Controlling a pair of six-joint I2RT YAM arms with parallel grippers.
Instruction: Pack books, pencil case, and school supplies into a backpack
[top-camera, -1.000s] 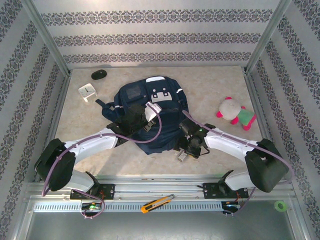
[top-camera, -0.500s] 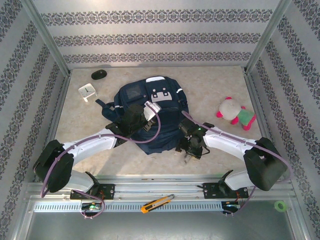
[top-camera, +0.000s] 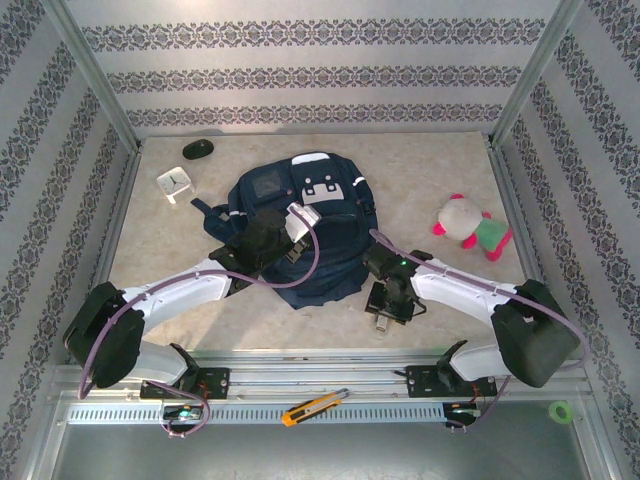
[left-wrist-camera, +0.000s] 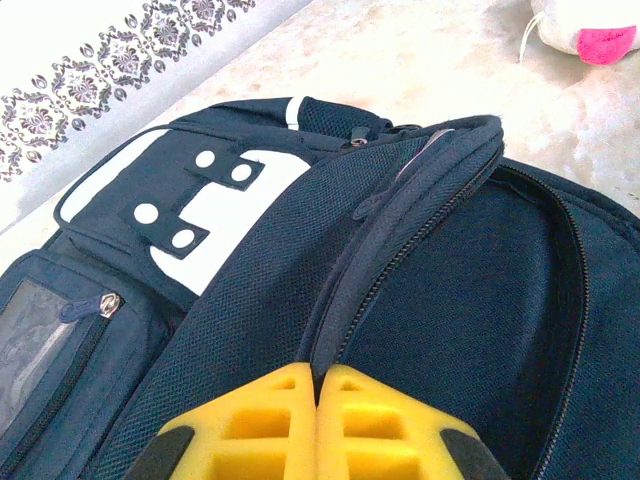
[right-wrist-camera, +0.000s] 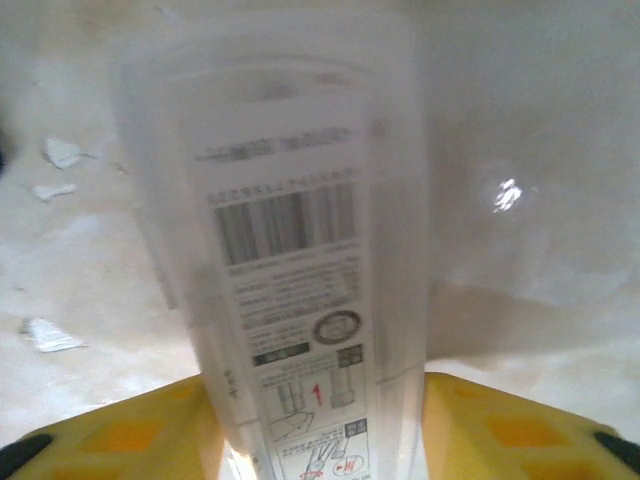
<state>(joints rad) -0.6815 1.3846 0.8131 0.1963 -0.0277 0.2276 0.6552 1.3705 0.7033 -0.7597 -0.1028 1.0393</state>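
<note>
Pinching from both sides, the jaws of the right gripper hold one of the school supplies, a slim silver-white bar in clear packing with a barcode label, over the pale table. The jaws of the left gripper are pressed together on the zipper rim of the backpack. They hold this rim up, so the dark mouth lies open toward 3 o'clock in the left wrist view. From above, the bar is at about 5 o'clock of the backpack, just beside its near edge and not yet inside. I judge the step in hand is to carry the bar into the mouth. To do it well, the right arm should raise the bar over the zipper edge, enter long end first, and release only when it is deep inside.
</note>
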